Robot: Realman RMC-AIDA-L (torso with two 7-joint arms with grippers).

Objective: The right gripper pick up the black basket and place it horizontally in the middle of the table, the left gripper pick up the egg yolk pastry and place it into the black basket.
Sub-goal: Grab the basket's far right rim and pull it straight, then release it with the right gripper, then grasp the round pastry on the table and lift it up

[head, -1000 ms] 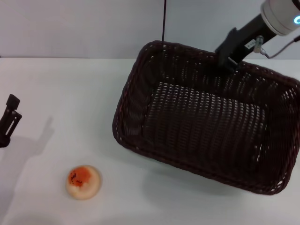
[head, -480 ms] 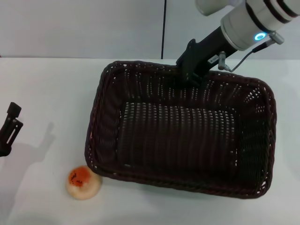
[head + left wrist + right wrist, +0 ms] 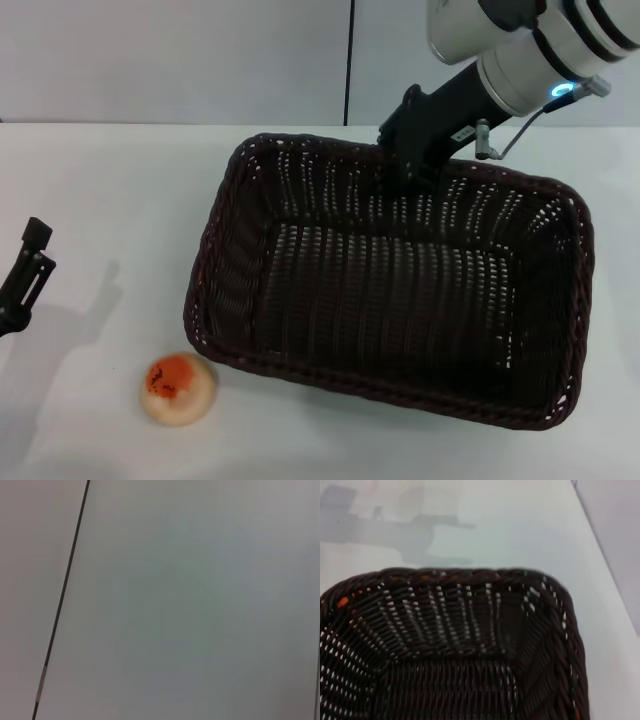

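My right hand [image 3: 408,172] reaches down from the upper right of the frame, opening to let go of the far rim of the black basket [image 3: 390,285], which fills the centre and right of the white surface [image 3: 120,180]. My left hand [image 3: 22,275] sits parked at the left edge; it is open. The egg yolk pastry [image 3: 178,388] lies lower left, just outside the basket's near corner. My right wrist view shows the basket's [image 3: 455,645] inner corner; the left wrist view shows only a blank wall.

dark woven black basket [image 3: 400,290] mid-table, egg yolk pastry [image 3: 178,388] just beside

head view overhead, right wrist close; both share black basket [image 3: 390,290]
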